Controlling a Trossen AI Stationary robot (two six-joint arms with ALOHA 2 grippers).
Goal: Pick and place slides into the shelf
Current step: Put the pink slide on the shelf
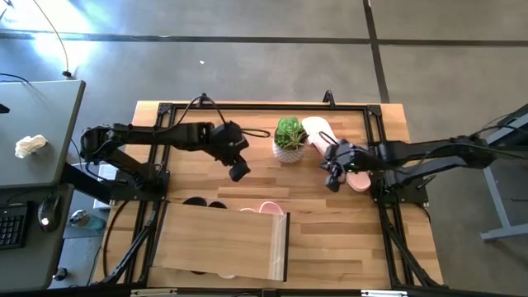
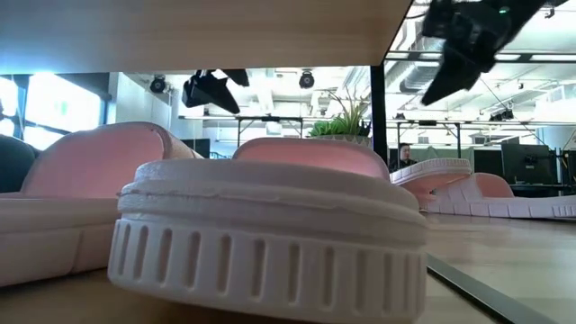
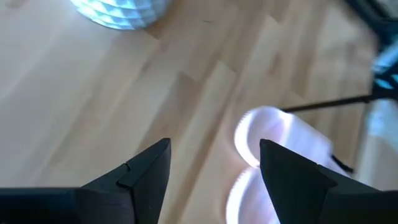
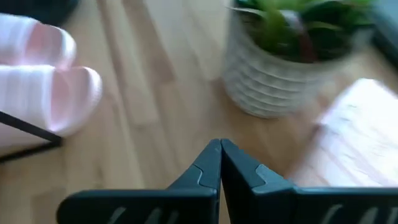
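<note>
Two pink slides lie right of the potted plant (image 1: 289, 139): one (image 1: 318, 130) beside the pot, one (image 1: 360, 180) partly under the right arm. The shelf (image 1: 219, 243) stands at the near edge. Under it, a black pair (image 1: 204, 202) and a pink pair (image 1: 264, 208) show their ends, and the pink pair (image 2: 270, 225) rests on its soles. My left gripper (image 1: 239, 172) hangs open above bare table left of the plant, with the pink pair (image 3: 280, 143) ahead of it. My right gripper (image 1: 332, 181) hovers shut just left of the nearer loose slide.
A black frame (image 1: 375, 140) runs around the wooden tabletop. The plant pot (image 4: 273, 68) stands between the two grippers, toward the far side. Bare wood lies between the shelf and the plant. A grey desk (image 1: 41, 132) sits beyond the left edge.
</note>
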